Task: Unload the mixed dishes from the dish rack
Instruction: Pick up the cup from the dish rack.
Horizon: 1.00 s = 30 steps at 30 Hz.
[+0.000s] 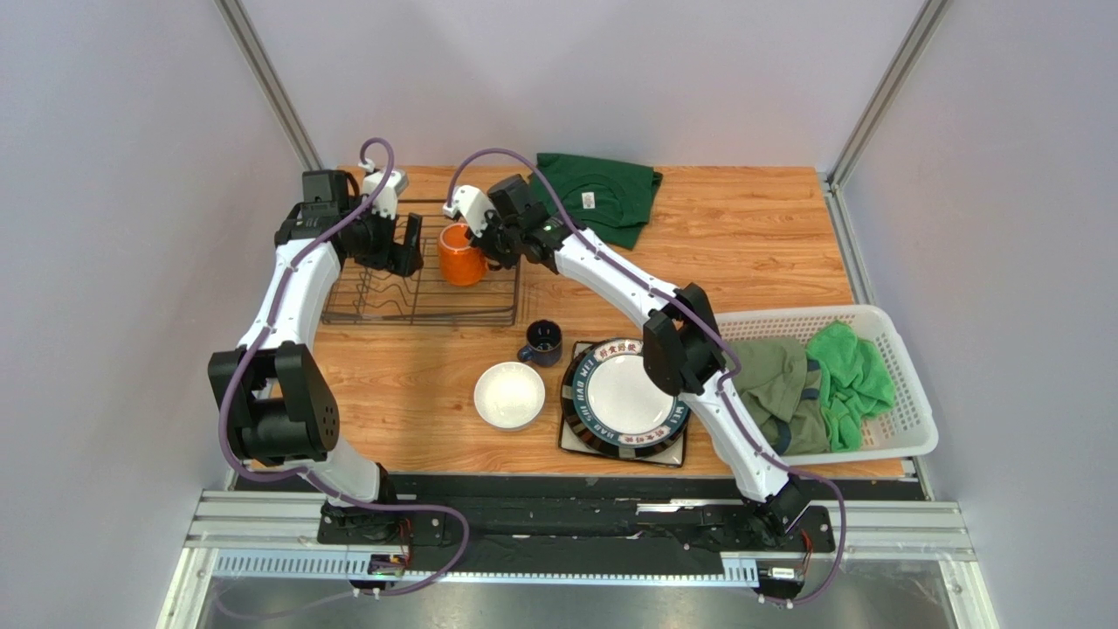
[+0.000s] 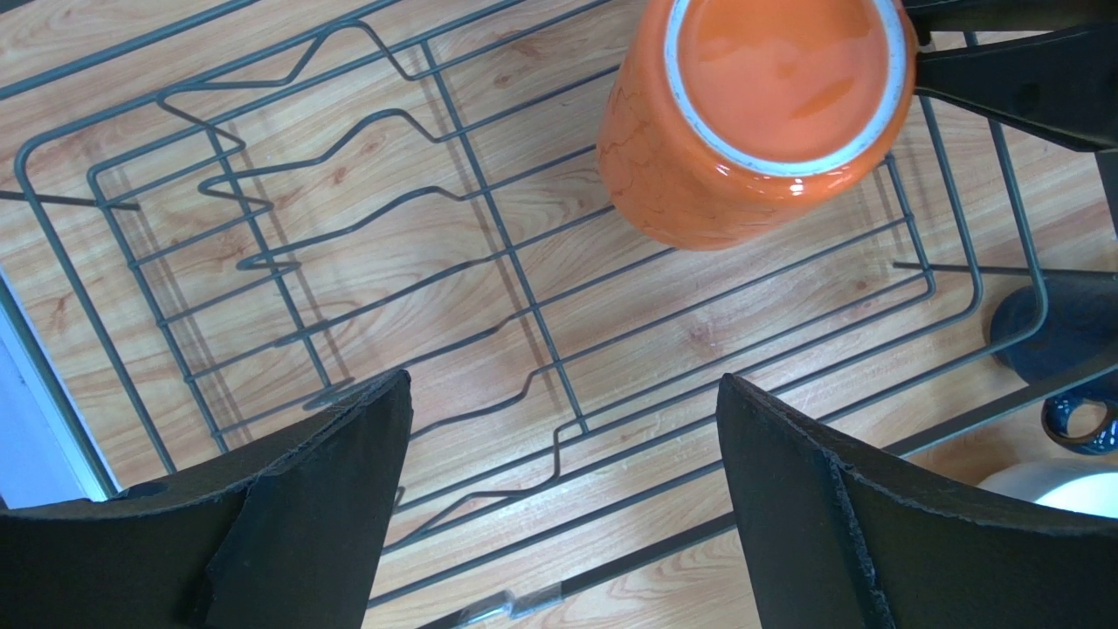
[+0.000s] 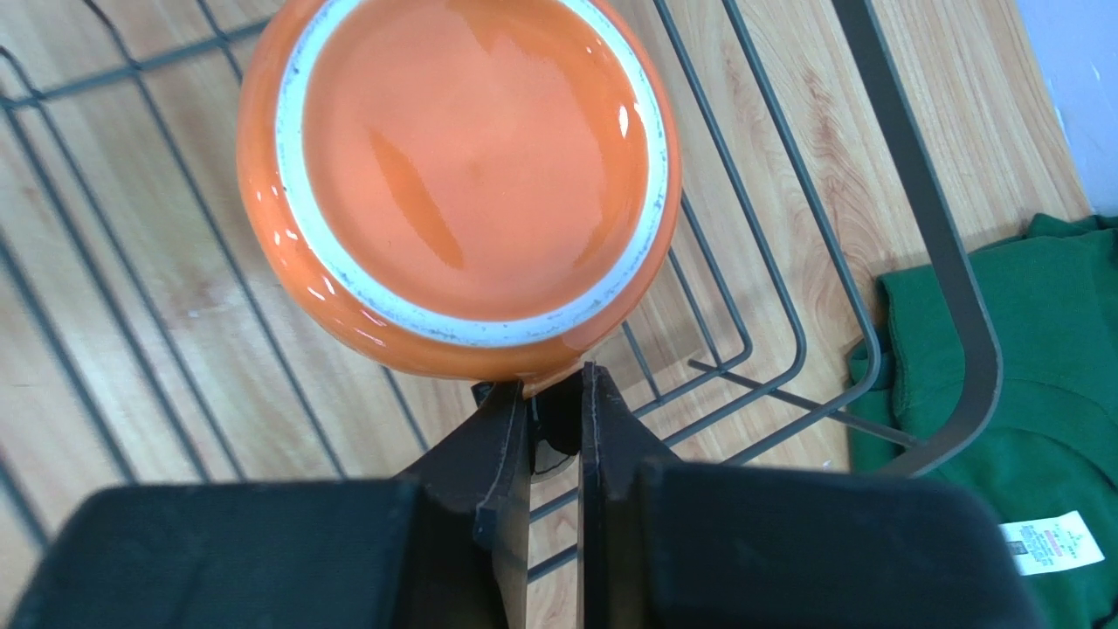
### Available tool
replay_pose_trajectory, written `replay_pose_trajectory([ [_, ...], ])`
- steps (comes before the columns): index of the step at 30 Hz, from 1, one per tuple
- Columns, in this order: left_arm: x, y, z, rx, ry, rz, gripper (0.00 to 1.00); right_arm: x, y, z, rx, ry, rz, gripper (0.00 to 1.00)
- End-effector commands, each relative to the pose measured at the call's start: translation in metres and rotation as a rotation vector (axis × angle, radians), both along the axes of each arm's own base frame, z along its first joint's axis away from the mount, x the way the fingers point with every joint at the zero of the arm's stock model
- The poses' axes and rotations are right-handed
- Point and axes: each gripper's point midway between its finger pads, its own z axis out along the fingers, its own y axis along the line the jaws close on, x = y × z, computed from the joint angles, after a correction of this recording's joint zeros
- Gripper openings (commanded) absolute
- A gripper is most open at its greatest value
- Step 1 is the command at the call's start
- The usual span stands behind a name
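Observation:
The orange mug is bottom up over the right end of the dish rack. My right gripper is shut on its handle, and in the right wrist view the fingers pinch just under the mug. My left gripper is open and empty above the rack's bare left half, with the mug beyond it. The dark blue mug, the white bowl and the round dark-rimmed plate stand on the table in front of the rack. A square edge shows under the round plate.
A dark green shirt lies at the back, just right of the rack. A white slatted basket with green cloths stands at the right edge. Grey walls close in the table on three sides.

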Motion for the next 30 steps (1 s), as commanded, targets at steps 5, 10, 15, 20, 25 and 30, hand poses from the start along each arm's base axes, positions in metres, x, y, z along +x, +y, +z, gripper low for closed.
replay_pose_trajectory([
  [5,0.002,0.000,0.033,0.000,-0.081,-0.025,0.93,-0.011,0.014,0.105,0.232,-0.039,0.015,0.00],
  [10,-0.001,-0.005,0.044,-0.006,-0.120,-0.067,0.93,-0.017,0.012,0.117,0.288,0.020,0.011,0.00],
  [15,-0.009,-0.011,0.061,0.025,-0.221,-0.149,0.93,-0.020,0.007,0.123,0.341,0.095,0.003,0.00],
  [20,-0.016,-0.014,0.073,0.048,-0.289,-0.195,0.93,-0.027,0.000,0.135,0.410,0.189,0.005,0.00],
  [25,-0.030,-0.023,0.086,0.053,-0.364,-0.254,0.93,-0.030,-0.008,0.142,0.458,0.264,0.001,0.00],
  [30,-0.043,-0.031,0.091,0.060,-0.453,-0.298,0.92,-0.038,-0.013,0.154,0.528,0.367,0.011,0.00],
])
